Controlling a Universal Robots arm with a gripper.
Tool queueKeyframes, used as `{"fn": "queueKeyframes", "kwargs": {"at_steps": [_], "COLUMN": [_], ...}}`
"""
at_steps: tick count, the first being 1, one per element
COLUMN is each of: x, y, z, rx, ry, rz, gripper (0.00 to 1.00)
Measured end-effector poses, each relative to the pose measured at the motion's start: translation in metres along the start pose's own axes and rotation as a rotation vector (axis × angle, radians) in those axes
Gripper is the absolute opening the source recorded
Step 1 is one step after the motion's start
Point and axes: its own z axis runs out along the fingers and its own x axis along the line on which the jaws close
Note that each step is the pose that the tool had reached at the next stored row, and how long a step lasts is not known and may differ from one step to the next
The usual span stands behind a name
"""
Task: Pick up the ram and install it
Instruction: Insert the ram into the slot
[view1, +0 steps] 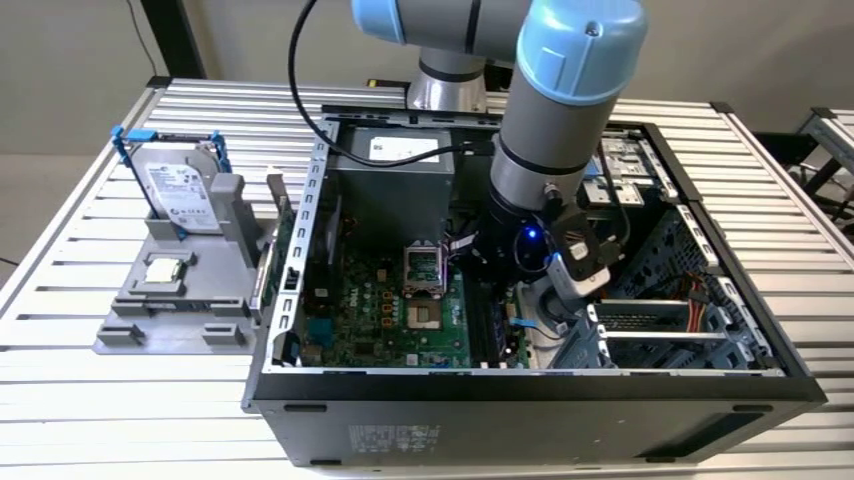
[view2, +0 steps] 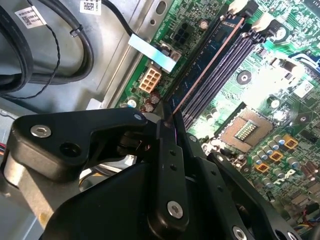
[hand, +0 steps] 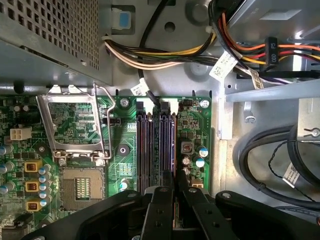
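In the exterior view, the arm reaches down into the open computer case (view1: 694, 250) that lies on the slatted tabletop (view1: 80, 420). The end effector (view1: 514, 300) is low over the green motherboard (view1: 387, 310), at the memory slots on the exterior view's right of the processor socket (view1: 424, 268). Outside the case, on the exterior view's left, a grey holder (view1: 180, 300) carries the hard drive (view1: 180, 195) with blue rails and a small square processor chip (view1: 166, 268).

In the second wrist view, the end effector's (view2: 169, 120) black fingers (view2: 167, 150) are drawn almost together, pinching the near end of the ram (view2: 205, 67). The ram stands on edge, its thin top edge showing coppery, and its long axis runs straight away from the fingers, parallel to the dark memory slots (view2: 222, 70). It lies along the outermost slot, beside the white connector (view2: 150, 80); whether it is fully seated I cannot tell.

In the first wrist view, the end effector (hand: 174, 182) has its fingers (hand: 161, 210) nearly closed at the near end of the slots (hand: 157, 145). The ram (hand: 174, 145) shows as a thin edge-on line along the slot bank's side away from the socket (hand: 80, 187), lengthwise with the slots.
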Motion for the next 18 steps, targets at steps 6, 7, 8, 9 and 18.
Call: {"fn": "queueKeyframes", "kwargs": {"at_steps": [6, 7, 8, 9, 18], "x": [0.0000, 0.0000, 0.0000, 0.0000, -0.0002], "y": [0.0000, 0.0000, 0.0000, 0.0001, 0.0001], "z": [0.0001, 0.0001, 0.0001, 0.0001, -0.0190], "rx": [-0.0002, -0.0001, -0.0002, -0.0005, -0.0010], "ry": [0.0001, 0.0001, 0.0001, 0.0002, 0.0016], "rz": [0.000, 0.000, 0.000, 0.000, 0.002], "gripper": [0.00, 0.00, 0.00, 1.00, 1.00]}}
